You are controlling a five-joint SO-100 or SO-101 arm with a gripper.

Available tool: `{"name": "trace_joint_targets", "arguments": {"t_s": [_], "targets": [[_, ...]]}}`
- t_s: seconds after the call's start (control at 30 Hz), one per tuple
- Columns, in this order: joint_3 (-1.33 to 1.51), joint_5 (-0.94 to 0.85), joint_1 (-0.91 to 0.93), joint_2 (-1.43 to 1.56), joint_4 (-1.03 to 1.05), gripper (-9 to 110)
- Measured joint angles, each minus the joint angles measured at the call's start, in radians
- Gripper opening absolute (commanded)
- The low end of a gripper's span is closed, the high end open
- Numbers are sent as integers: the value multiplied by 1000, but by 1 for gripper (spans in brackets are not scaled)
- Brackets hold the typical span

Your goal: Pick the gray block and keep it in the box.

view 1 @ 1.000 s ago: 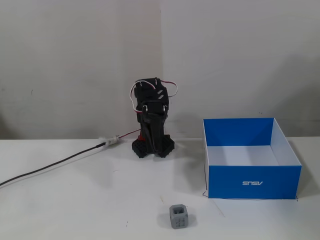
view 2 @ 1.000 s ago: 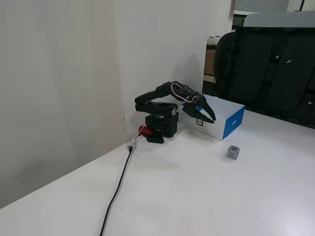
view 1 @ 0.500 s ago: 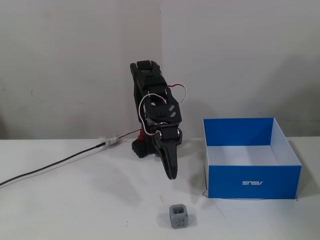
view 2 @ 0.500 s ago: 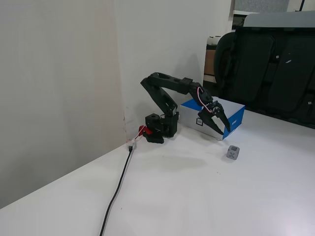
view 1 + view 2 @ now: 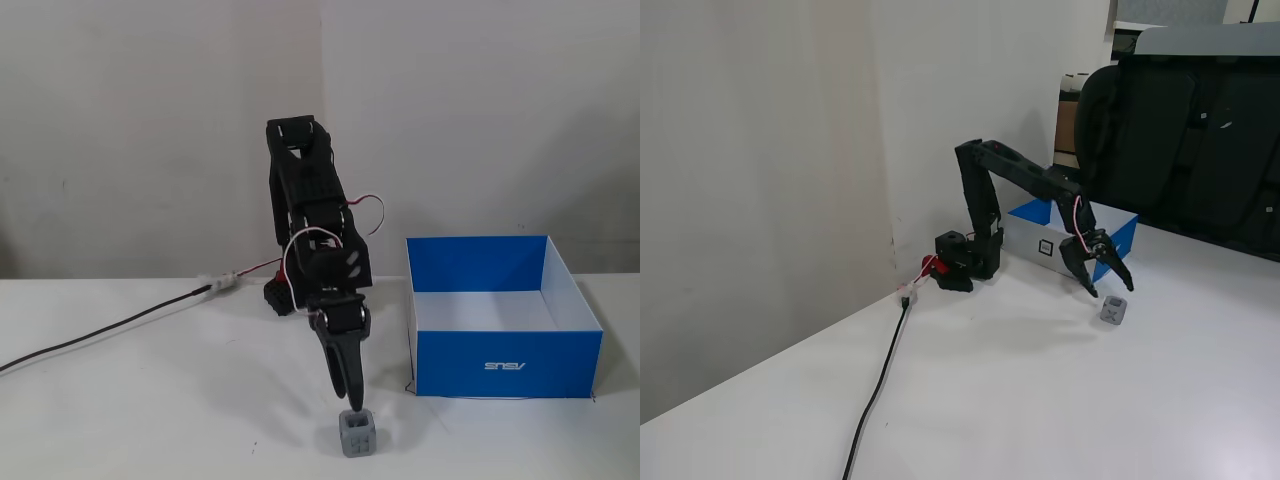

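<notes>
Gray block point(image 5: 356, 436) point(image 5: 1113, 310) sits on the surface at lower centre, left of the box point(image 5: 505, 364) point(image 5: 1110, 248); jaws parted just above it.

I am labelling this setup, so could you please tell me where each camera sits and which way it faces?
A fixed view: raised at the table's front, facing the wall; arm head-on, gripper above the gray block, the box at right.
Another fixed view: raised, off to the side; whole arm in profile, gripper open.
Both show block, box, cable.

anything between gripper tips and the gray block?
Nothing. In a fixed view the open gripper hangs just above the gray block, only bare gap between them.
</notes>
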Motion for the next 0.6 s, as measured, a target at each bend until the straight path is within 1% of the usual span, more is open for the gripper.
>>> {"name": "trace_joint_targets", "arguments": {"t_s": [0.2,0.47,0.57,0.6], "targets": [[-161,23,-28,-187,86,27],[-311,48,-26,-362,106,27],[-322,49,-26,-370,106,23],[-322,49,-26,-370,106,17]]}}
